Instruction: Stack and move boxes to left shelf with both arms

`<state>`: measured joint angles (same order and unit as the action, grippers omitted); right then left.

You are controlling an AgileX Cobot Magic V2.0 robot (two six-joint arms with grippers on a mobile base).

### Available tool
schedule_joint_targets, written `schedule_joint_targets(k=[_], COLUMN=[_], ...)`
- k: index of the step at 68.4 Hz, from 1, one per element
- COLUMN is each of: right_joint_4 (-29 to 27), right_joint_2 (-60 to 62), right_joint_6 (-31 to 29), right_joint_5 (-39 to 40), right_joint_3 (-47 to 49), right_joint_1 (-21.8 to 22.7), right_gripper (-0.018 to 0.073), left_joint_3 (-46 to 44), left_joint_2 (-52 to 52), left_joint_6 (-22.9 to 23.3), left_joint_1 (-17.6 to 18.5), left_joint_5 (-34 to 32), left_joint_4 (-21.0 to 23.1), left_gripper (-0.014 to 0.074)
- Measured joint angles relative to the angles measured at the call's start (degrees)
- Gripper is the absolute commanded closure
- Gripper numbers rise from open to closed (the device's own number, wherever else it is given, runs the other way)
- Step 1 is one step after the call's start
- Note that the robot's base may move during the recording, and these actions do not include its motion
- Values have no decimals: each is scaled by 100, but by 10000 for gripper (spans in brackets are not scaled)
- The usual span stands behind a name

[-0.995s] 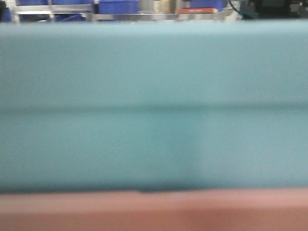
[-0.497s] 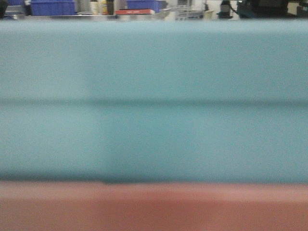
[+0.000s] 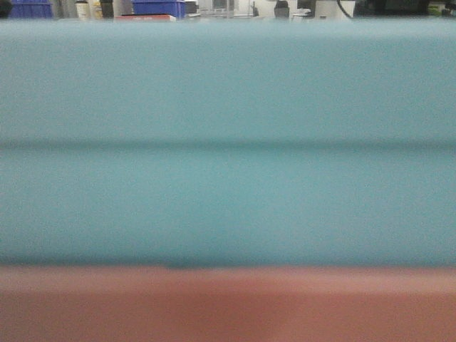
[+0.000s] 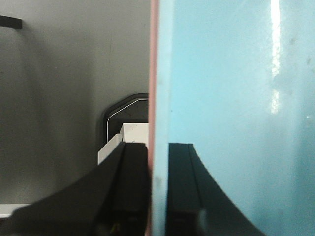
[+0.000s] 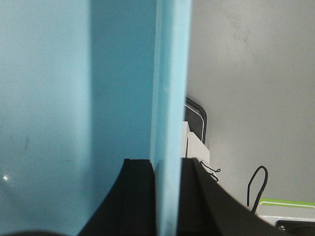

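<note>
**Ana:** Start closest in. What are the pincers doing?

**Ben:** The left gripper (image 4: 157, 147) has one black finger outside the pink tub (image 4: 153, 73) and the other inside the light blue tub (image 4: 236, 98). Both end walls are pinched together between them. The right gripper (image 5: 166, 162) is clamped the same way on the opposite end, though only the blue wall shows between its fingers there.

**Ana:** So the stacking is done?

**Ben:** It looks that way. In the front view the light blue tub sits nested in the pink tub, whose rim runs as a band just under it. Together they fill almost the whole view, close to the camera. Below both wrists is a plain grey surface (image 4: 59, 98), well apart from the tubs. He would judge the stack to be lifted and in the carrying step.

**Ana:** And farther off?

**Ben:** Only a thin strip shows above the blue rim, with dark blue bins (image 3: 158, 7) and some blurred clutter. The left shelf is not in view anywhere.

**Ana:** What does the next move call for?

**Ben:** Both arms should travel as one, keeping their spacing and height matched so that neither wall slips or twists. The stack then has to swing left, clear the shelf's front rail and come down level on the rollers before either pincer lets go.
</note>
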<state>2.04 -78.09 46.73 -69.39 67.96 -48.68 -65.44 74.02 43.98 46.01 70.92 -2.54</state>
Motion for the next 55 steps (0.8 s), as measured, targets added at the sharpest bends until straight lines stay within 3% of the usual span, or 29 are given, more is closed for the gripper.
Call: schedule_joint_targets(k=[55], right_joint_4=[-5], right_joint_2=[0], right_joint_6=[9], right_joint_5=[0], right_joint_3=[0], right_joint_1=[0], right_gripper=[503], left_joint_3=[0], left_joint_2=[0], left_joint_6=[0], left_joint_1=[0], left_joint_5=[37], left_joint_4=[0], left_gripper=[599])
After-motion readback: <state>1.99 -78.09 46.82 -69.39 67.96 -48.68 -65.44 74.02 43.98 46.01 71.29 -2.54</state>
